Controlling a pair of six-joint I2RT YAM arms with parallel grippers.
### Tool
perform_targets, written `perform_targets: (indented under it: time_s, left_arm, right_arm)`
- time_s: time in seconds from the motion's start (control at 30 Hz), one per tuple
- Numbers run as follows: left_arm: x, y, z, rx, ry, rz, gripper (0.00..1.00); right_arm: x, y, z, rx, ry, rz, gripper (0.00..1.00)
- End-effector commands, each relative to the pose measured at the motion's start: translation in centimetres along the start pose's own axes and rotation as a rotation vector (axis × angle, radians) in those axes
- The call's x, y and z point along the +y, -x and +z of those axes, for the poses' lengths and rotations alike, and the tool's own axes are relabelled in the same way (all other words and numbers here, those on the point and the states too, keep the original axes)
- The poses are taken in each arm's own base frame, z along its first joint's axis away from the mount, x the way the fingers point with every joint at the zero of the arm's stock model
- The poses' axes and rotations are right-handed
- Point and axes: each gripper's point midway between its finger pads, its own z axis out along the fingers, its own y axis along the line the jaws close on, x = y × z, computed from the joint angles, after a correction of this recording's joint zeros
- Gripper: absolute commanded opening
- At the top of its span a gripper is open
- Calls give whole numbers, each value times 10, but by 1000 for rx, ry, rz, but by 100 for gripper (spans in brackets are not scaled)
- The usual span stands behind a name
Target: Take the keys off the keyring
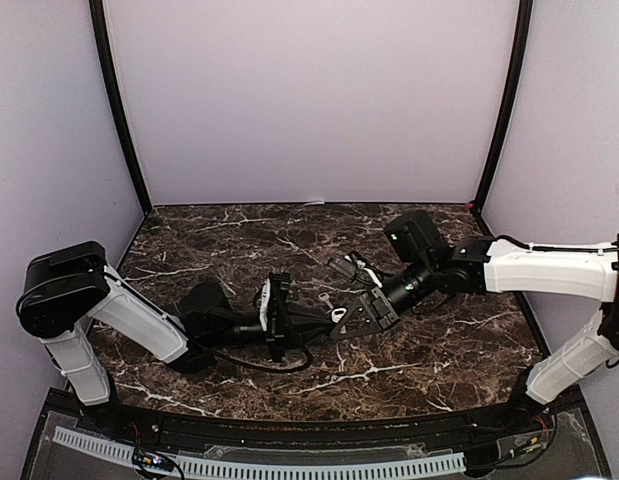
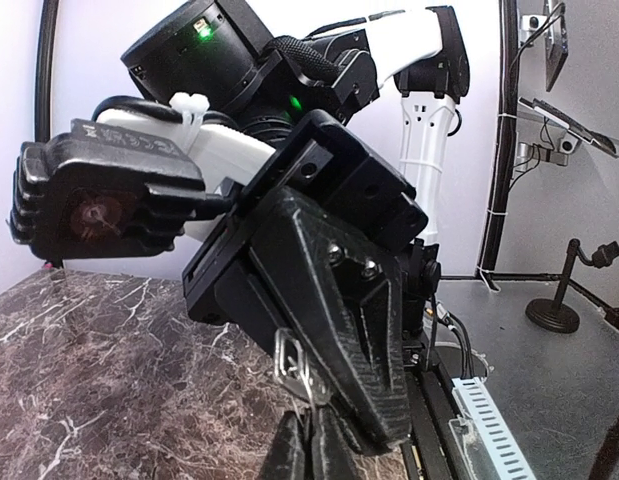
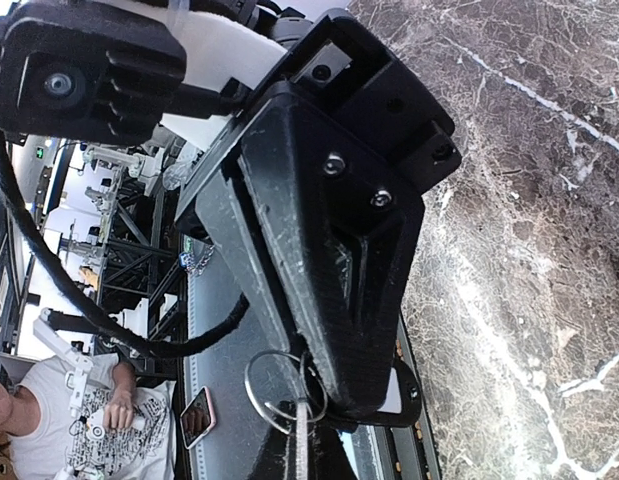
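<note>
From above, the two arms meet tip to tip high over the middle of the tabletop (image 1: pixel 439 350). The left tool (image 1: pixel 314 322) and the right tool (image 1: pixel 341 322) almost touch. What they hold is too small to make out from here. A small pale thing sits in the air right at their tips, probably a key on the keyring, though I can't be sure.

The left wrist view looks straight at the right tool (image 2: pixel 364 420). Its jaws are pressed together, and a flat silvery piece, likely a key (image 2: pixel 292 365), sticks out at the tip. The left tool's own fingers (image 2: pixel 289 455) sit right beneath it at the bottom edge, also pressed together.

The right wrist view shows the left tool (image 3: pixel 334 395) from close up. It is pressed shut, and the thin wire keyring (image 3: pixel 247 388) hangs at its tip, up off the tabletop. A silvery strip (image 3: pixel 301 445) runs down from the keyring towards the right tool's own fingers, so this key looks threaded on.

As I read it, the job is midway at best. At least one key is on the keyring, and both tools are set to pull them apart.
</note>
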Motion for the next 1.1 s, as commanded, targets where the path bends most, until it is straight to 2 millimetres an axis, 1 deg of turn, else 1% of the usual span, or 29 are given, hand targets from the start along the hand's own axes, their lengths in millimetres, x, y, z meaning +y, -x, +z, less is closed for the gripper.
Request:
perform_targets:
  time_s: [0.0, 0.1, 0.2, 0.43, 0.6, 0.7, 0.9, 1.07]
  left_arm:
    - [-11, 13, -5, -5, -30, -38, 0]
    - [-11, 11, -4, 22, -26, -55, 0]
    - [-10, 9, -8, 20, -10, -47, 0]
    - [-14, 12, -9, 16, -30, -50, 0]
    - [-10, 6, -10, 45, -7, -49, 0]
    - [-5, -2, -11, 87, 24, -42, 0]
    - [16, -17, -17, 199, 152, 16, 0]
    - [25, -26, -20, 285, 201, 56, 0]
  right_arm:
    - [-1, 6, -2, -14, -19, -21, 0]
    - [-2, 6, -1, -6, -24, -25, 0]
    - [-1, 6, -2, -10, -24, -32, 0]
    - [-1, 6, -3, -11, -29, -37, 0]
    - [1, 8, -5, -14, -33, -43, 0]
    - [2, 9, -5, -17, -33, -46, 0]
    - [1, 8, -4, -10, -32, -42, 0]
    - [-1, 9, -2, -3, -30, -37, 0]
